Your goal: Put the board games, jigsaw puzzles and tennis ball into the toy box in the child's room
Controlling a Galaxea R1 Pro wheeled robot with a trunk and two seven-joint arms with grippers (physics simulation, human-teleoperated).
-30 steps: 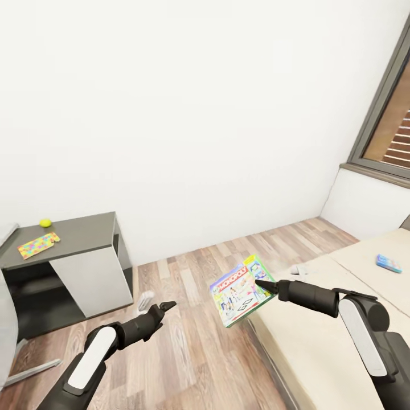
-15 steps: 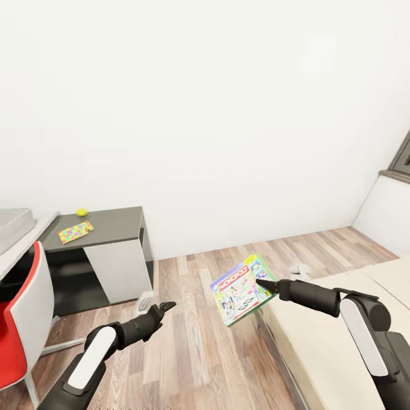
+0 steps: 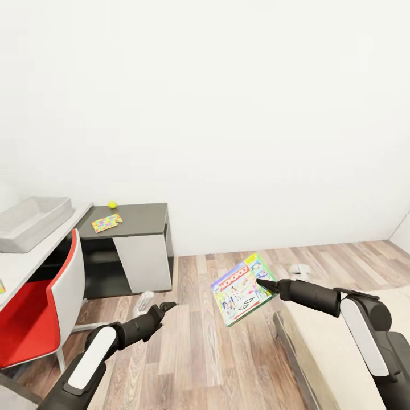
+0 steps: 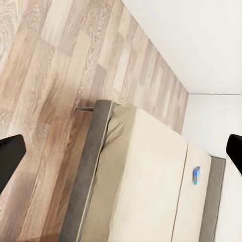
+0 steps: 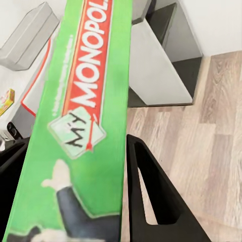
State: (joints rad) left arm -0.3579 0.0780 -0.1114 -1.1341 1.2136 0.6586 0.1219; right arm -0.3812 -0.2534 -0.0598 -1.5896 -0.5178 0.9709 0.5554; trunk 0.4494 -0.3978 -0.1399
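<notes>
— What's the right gripper (image 3: pixel 263 283) got?

— The Monopoly box (image 3: pixel 242 288), pinched by one edge between its fingers (image 5: pixel 151 201) and held tilted in the air above the plank floor (image 3: pixel 199 347). From the head you read the whole printed lid; the right wrist camera looks along the green side of the box (image 5: pixel 83 121) with the red title on it, a dark finger on either side.

— And the left gripper (image 3: pixel 168 306)?

— Nothing in it. Its wrist camera catches just the two dark fingers (image 4: pixel 10 159) at opposite edges of the picture, spread wide. Beyond them is the bed (image 4: pixel 146 176), a beige mattress in a grey frame, with the small blue game box (image 4: pixel 196 175) lying on it far from the fingers.

— Where's the toy box?

— The grey toy box (image 3: pixel 31 222) sits on the light part of the table (image 3: pixel 40 253), well beyond the left fingers. On the table's dark wing (image 3: pixel 139 215) lie one jigsaw puzzle (image 3: pixel 106 222) and the tennis ball (image 3: pixel 112 204), close together; I cannot tell if they touch. A red chair (image 3: pixel 40 313) stands pushed up to the table.

— The room?

— White walls (image 3: pixel 228 114), wood floor, and a corner of the bed (image 3: pixel 319 353) beneath the right arm.
</notes>
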